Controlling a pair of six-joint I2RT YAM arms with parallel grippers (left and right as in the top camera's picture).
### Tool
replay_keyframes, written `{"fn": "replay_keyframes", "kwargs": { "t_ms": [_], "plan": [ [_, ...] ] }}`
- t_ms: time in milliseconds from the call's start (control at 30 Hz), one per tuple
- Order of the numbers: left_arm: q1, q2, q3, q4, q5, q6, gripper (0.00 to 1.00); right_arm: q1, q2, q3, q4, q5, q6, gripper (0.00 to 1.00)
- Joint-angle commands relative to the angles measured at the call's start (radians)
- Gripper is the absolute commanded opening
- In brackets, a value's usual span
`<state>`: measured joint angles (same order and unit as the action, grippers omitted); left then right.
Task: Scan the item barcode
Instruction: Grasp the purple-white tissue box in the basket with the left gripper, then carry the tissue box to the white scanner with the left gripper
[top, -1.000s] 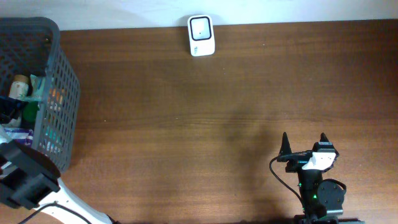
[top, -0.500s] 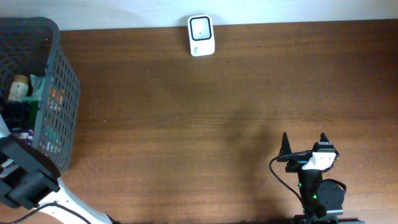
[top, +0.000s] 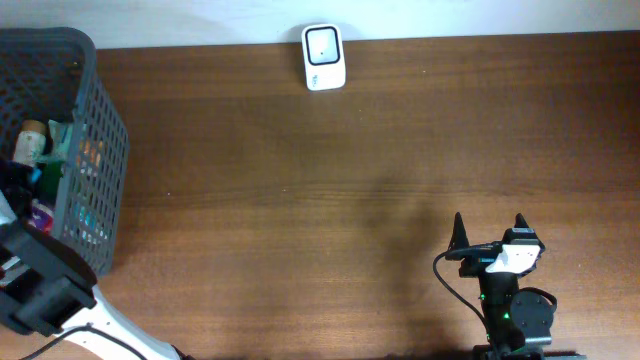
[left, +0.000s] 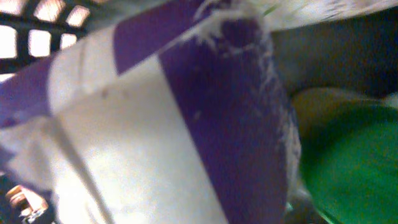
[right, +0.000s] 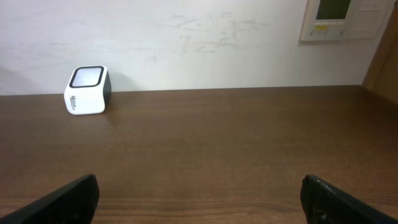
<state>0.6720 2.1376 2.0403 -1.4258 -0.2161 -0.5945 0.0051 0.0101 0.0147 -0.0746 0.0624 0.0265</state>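
**A:** Left gripper (top: 18, 195) sat jaws-together inside the dark plastic mesh basket (top: 95, 150), far left, beside a purple-and-white soft packet (left: 155, 124); grip unclear

**B:** Scanned?

**A:** Not yet; the small white box scanner (top: 324, 57) stood top centre, well apart

Purple-and-white banded package (left: 149, 124); white scanner (top: 324, 57)

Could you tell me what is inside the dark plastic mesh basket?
A purple-and-white packet, a green item and a tan-topped bottle show; the robot's left arm and the mesh wall cover whatever lies deeper.
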Motion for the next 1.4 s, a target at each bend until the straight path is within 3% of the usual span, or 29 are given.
{"fn": "replay_keyframes", "kwargs": {
  "t_ms": [0,200,333,633,767,800,933,1100,1367],
  "plan": [
    [0.005,-0.006,0.196,-0.088,0.061,-0.004,0.0,-0.006,-0.006,-0.009,-0.003,0.002,0.005,0.99],
    [0.005,-0.007,0.589,-0.26,0.21,0.002,0.0,-0.006,-0.006,-0.009,-0.003,0.002,0.005,0.98],
    [0.003,-0.022,0.788,-0.262,0.345,0.077,0.0,-0.006,-0.006,-0.009,-0.003,0.002,0.005,0.99],
    [-0.032,-0.152,0.954,-0.259,0.526,0.145,0.0,-0.006,-0.006,-0.009,-0.003,0.002,0.005,0.98],
    [-0.161,-0.197,0.954,-0.262,0.696,0.277,0.0,-0.006,-0.006,-0.009,-0.003,0.002,0.005,0.99],
    [-0.262,-0.197,0.953,-0.262,0.715,0.34,0.0,-0.006,-0.006,-0.009,-0.003,0.002,0.005,0.98],
    [-0.491,-0.172,0.951,-0.26,0.682,0.436,0.0,-0.006,-0.006,-0.009,-0.003,0.002,0.005,0.98],
    [-0.854,-0.067,0.9,-0.262,0.421,0.435,0.0,-0.006,-0.006,-0.009,-0.003,0.002,0.005,0.99],
    [-1.151,0.158,0.787,-0.262,0.171,0.415,0.0,-0.006,-0.006,-0.009,-0.003,0.001,0.005,0.98]
  ]
}}
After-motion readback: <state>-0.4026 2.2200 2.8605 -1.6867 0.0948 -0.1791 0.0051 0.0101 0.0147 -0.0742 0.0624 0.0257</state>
